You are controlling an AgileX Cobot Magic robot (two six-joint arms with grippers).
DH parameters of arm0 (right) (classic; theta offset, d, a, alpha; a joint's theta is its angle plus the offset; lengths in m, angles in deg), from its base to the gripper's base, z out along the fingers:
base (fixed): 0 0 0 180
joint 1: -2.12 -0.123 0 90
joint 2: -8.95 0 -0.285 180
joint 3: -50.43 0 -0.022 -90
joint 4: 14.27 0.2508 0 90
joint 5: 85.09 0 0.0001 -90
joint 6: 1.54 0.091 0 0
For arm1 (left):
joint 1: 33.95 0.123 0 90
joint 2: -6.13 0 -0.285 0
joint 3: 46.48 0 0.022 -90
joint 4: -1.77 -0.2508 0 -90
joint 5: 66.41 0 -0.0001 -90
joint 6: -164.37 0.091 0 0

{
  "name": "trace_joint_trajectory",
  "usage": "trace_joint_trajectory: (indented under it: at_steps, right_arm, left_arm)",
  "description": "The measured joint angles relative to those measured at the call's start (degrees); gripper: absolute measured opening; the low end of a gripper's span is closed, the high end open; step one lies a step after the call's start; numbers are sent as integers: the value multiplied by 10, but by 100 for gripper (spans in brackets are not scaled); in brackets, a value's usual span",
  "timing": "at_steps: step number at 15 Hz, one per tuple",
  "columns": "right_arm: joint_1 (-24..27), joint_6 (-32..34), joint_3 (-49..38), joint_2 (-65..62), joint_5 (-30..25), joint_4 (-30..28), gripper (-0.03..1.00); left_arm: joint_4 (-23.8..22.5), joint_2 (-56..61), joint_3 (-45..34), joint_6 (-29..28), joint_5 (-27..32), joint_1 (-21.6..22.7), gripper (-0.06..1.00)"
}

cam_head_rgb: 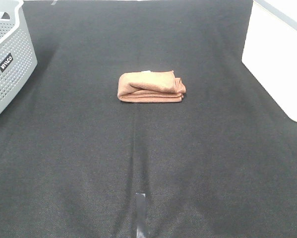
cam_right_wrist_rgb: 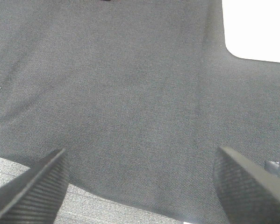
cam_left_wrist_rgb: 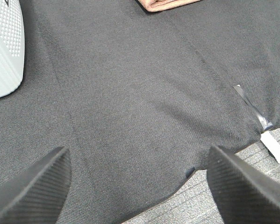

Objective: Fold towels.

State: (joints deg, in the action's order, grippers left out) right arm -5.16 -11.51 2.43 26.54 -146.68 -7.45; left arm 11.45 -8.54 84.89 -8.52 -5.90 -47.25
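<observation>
From the high camera, a reddish-brown towel [cam_head_rgb: 150, 87] lies folded in a compact bundle near the middle of the dark fabric surface [cam_head_rgb: 148, 158], a perforated grey basket [cam_head_rgb: 9, 59] at the far left edge and a white box [cam_head_rgb: 282, 59] at the right. In the left wrist view, the left gripper [cam_left_wrist_rgb: 140, 186] hangs with jaws wide and empty, the towel's corner [cam_left_wrist_rgb: 168, 4] well beyond. In the right wrist view, the right gripper [cam_right_wrist_rgb: 140, 186] likewise shows jaws spread wide over bare cloth.

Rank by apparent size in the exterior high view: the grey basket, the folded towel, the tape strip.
1. Grey basket, though it is cut off by the frame edge.
2. Folded towel.
3. Tape strip, clearly the smallest, despite lying nearest the camera.
</observation>
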Motion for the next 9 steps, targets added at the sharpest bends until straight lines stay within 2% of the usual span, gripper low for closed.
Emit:
trace_joint_trajectory:
  at_steps: [3, 6, 9]
  right_arm:
    - [0, 0, 0, 0, 0, 0, 79]
    - [9, 0, 0, 0, 0, 3, 79]
    - [54, 0, 0, -28, 1, 9, 79]
  left_arm:
    - [0, 0, 0, 0, 0, 12, 76]
    - [0, 0, 0, 0, 0, 107, 76]
    - [0, 15, 0, 0, -1, 147, 76]
